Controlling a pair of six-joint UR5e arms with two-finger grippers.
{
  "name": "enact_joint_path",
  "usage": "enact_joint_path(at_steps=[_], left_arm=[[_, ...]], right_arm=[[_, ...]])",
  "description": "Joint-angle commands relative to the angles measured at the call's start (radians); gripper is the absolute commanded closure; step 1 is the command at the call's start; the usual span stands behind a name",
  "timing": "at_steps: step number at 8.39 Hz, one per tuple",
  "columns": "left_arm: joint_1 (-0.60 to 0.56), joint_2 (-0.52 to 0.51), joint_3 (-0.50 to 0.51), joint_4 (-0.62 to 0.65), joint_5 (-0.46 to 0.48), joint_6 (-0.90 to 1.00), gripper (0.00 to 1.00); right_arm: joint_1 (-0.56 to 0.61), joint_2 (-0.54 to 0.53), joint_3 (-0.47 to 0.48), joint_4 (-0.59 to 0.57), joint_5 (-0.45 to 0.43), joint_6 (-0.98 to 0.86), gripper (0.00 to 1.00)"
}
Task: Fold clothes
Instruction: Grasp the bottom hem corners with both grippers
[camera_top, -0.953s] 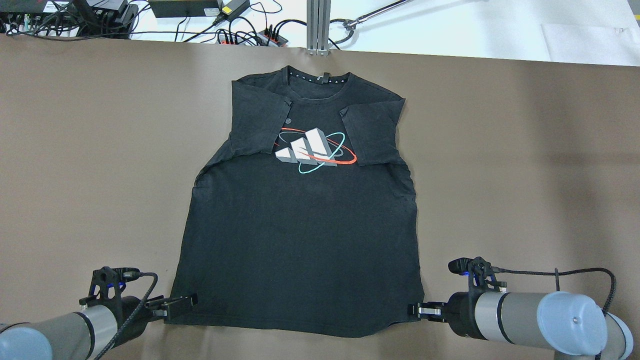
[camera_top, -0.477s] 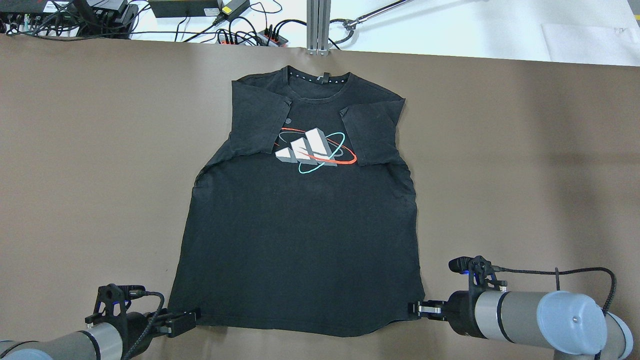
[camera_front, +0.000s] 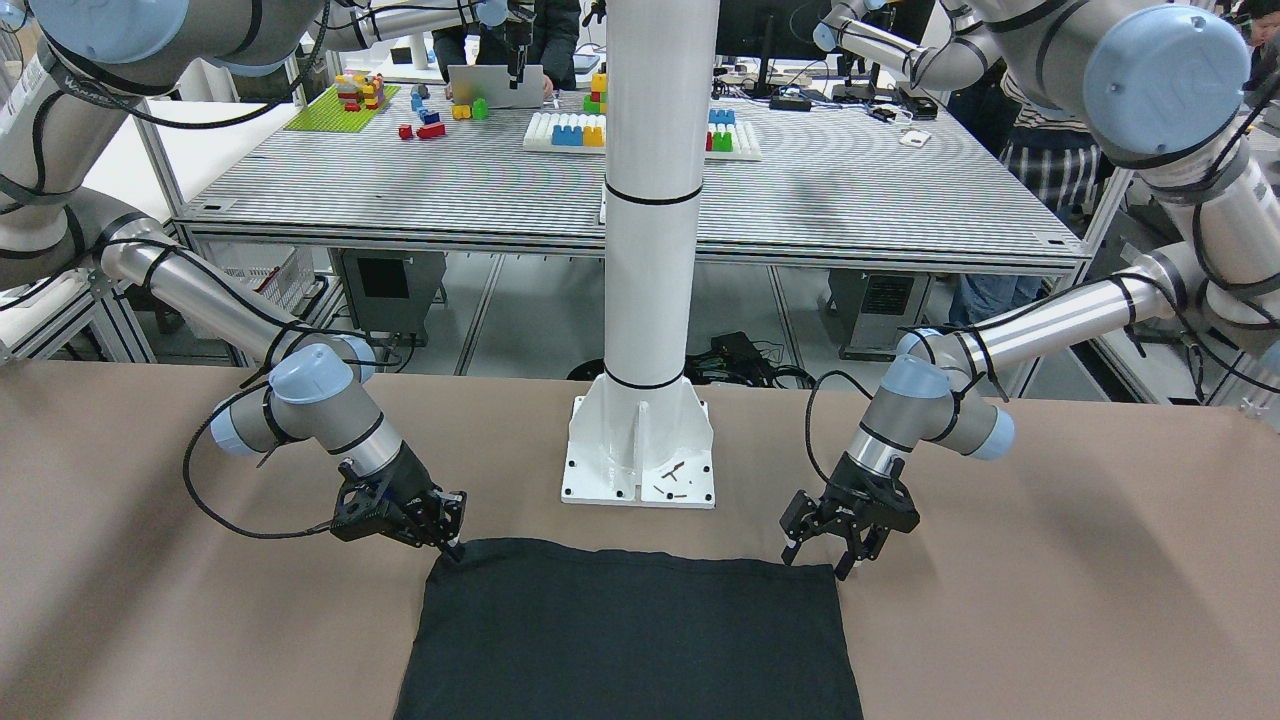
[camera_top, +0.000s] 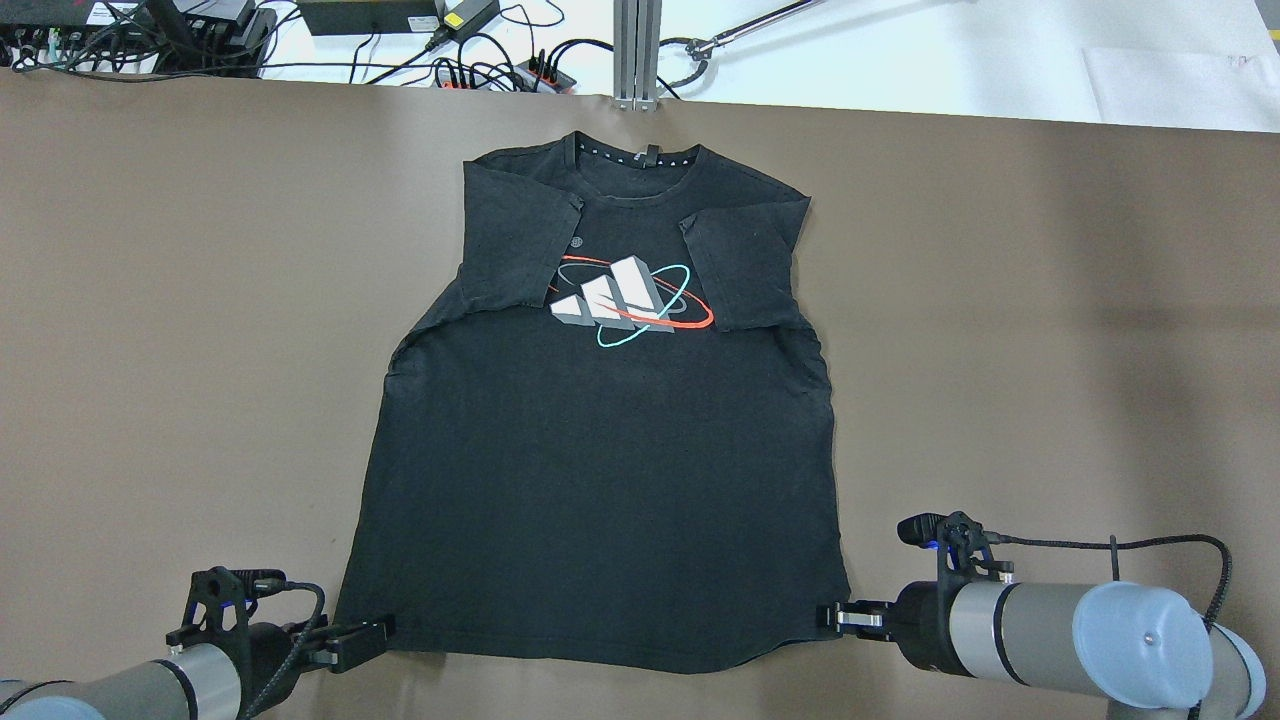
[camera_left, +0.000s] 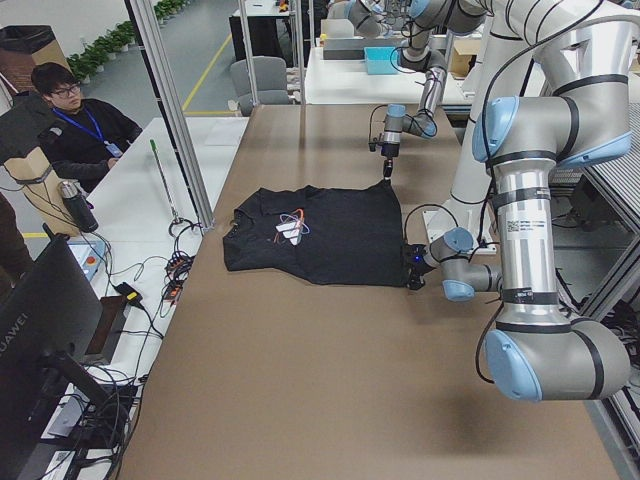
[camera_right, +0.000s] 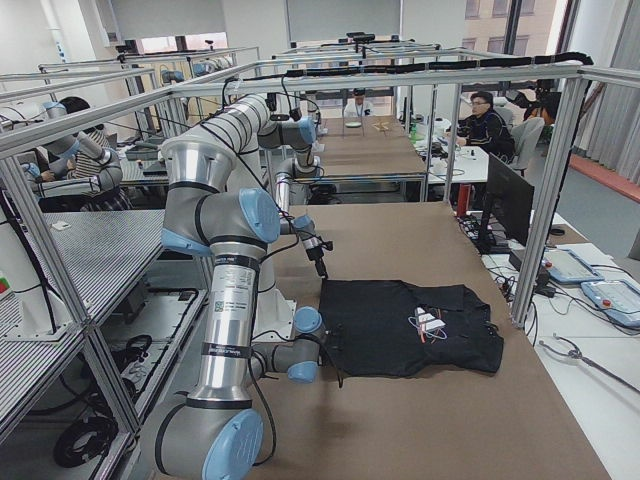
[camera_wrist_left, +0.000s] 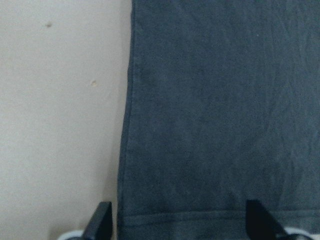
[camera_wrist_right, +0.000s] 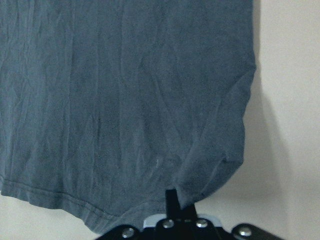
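Left side first: my left gripper (camera_top: 372, 632) sits low over the table (camera_top: 150, 350) at the near left corner of the black t-shirt (camera_top: 600, 480). Its fingers (camera_wrist_left: 101, 224) are spread wide, and on the wrist cam the hem band runs across between them with nothing pinched.

The shirt itself lies flat and face up in the middle of the table, with the collar (camera_top: 640, 158) pointing away from the robot. Both sleeves (camera_top: 510, 250) are folded in over the chest, one on each side of the logo print (camera_top: 620, 300).

Over on the right, the right gripper (camera_top: 835, 617) is at the near right hem corner. Its fingers are pressed together on the fabric, and the cloth puckers into a little ridge right where it's pinched.
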Motion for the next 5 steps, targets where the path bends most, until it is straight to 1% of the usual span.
enact_joint_path(at_steps=[1, 2, 3, 4, 5], left_arm=[[-0.003, 0.002, 0.010, 0.002, 0.000, 0.002, 0.06], [-0.004, 0.000, 0.017, 0.004, 0.000, 0.002, 0.07], [-0.004, 0.000, 0.016, 0.004, 0.000, 0.002, 0.18], [-0.006, 0.000, 0.016, 0.004, 0.010, 0.002, 0.47], [-0.007, 0.000, 0.011, 0.004, 0.019, 0.005, 0.72]], right_arm=[[-0.002, 0.000, -0.002, 0.000, -0.002, 0.000, 1.00], [-0.002, 0.000, -0.002, 0.000, -0.002, 0.000, 1.00], [-0.002, 0.000, -0.002, 0.000, -0.002, 0.000, 1.00], [-0.002, 0.000, -0.002, -0.002, -0.002, 0.000, 1.00], [0.000, 0.002, 0.000, -0.002, -0.002, 0.000, 1.00]])
